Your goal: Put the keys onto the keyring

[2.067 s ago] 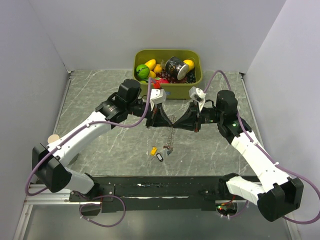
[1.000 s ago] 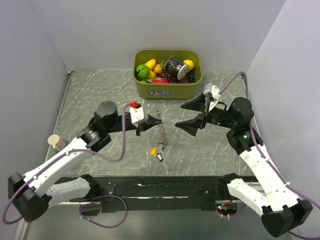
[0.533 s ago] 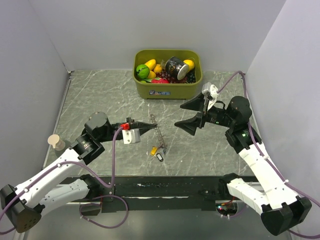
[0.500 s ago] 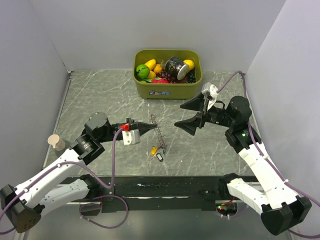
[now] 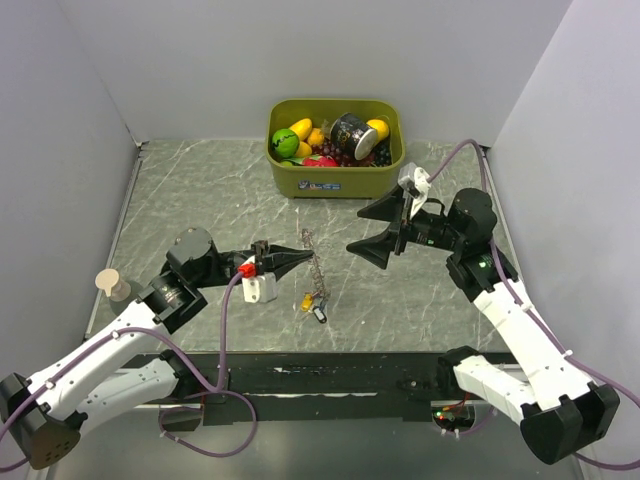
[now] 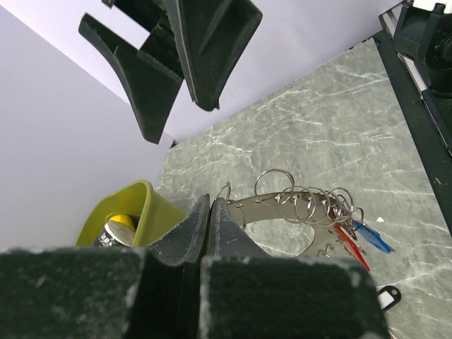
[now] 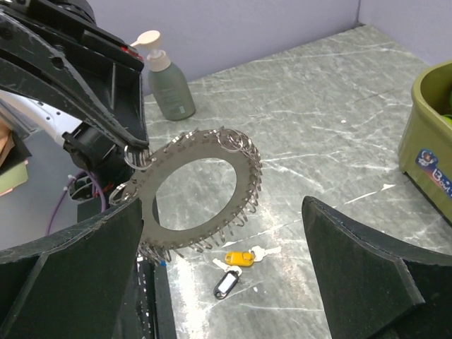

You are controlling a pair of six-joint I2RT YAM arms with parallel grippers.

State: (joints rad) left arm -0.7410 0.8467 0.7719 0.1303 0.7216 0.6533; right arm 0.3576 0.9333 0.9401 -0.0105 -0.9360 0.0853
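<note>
**Ring held aloft by the left arm; loose keys below, right arm free**

1. End effector state. The left gripper (image 5: 300, 261) is fully closed, pinching the rim of the keyring (image 7: 205, 146) and holding it on edge above the table (image 5: 200, 200). The right gripper (image 5: 356, 230) stands wide open and holds nothing. It hovers just beside the ring, on the side away from the left gripper.

2. Governing relation. Two loose keys lie on the table almost directly under the ring: the yellow key (image 7: 239, 258) and, just nearer the arm bases, the black key (image 7: 226, 284). From the right gripper they lie down, to its left and toward the bases. The left fingertips are closer to them but are occupied, so the pick likely falls to the right arm. The yellow key lies flat, its blade pointing away from the black key.

3. Keys at the ring. A red key (image 6: 351, 248) and a blue key (image 6: 372, 238) hang at the rim's lower part.

4. Limits of view.
   - The left fingers cover their own contact point on the rim.
   - Whether the red and blue keys are fully threaded cannot be confirmed.
   - The black key's blade is too small to make out.
</note>
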